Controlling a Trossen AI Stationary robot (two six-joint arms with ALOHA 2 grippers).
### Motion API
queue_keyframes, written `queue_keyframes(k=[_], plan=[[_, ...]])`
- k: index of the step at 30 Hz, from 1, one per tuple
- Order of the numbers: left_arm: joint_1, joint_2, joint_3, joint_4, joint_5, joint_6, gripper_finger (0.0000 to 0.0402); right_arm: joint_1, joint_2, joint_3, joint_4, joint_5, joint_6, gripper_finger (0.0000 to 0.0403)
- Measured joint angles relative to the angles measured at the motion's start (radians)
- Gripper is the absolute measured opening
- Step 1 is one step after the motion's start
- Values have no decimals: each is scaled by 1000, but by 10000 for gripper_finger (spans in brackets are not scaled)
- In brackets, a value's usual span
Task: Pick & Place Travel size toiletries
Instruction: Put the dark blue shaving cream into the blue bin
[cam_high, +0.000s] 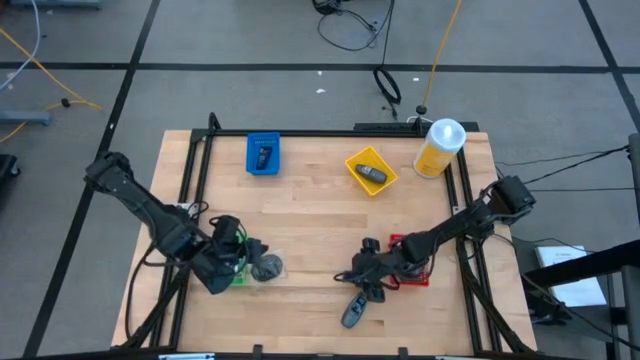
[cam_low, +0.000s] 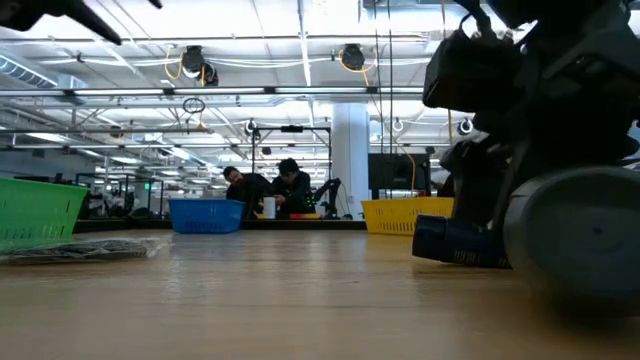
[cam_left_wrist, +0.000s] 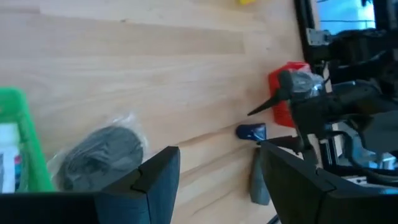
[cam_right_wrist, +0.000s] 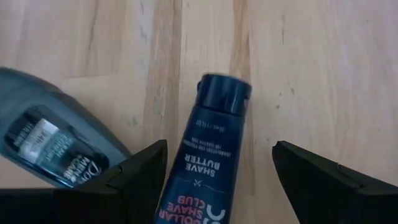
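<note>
While the right claw (cam_right_wrist: 214, 180) stood wide open low over the worktop (cam_high: 320, 220), a dark-blue tube (cam_right_wrist: 202, 155) lay flat between its fingers, cap pointing away from the wrist, lower end cut off. A grey oblong piece (cam_right_wrist: 53, 146) lay just beside. The left claw (cam_left_wrist: 217, 180) was open near a wrapped pad (cam_left_wrist: 102, 152), partly hidden.

grey floor (cam_high: 250, 95) crossed by dark lines lies around the wooden counter (cam_high: 320, 215), with a yellow cable (cam_high: 50, 75) and black cables (cam_high: 350, 25) on it; beyond, a hall with ceiling lamps (cam_low: 195, 62), a white pillar (cam_low: 350, 160), two seated people (cam_low: 265, 188)
</note>
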Motion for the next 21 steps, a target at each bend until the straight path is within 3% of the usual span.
queue_keyframes(k=[6, 16, 21], plan=[[58, 0, 0, 64, 3, 137, 218, -10, 32, 2, -39, 1, 18, 247], [143, 0, 0, 71, 15, 282, 218, -47, -10, -2, -63, -2, 18, 118], [173, 0, 0, 71, 20, 335, 218, -79, -34, -2, -71, -2, 11, 79]])
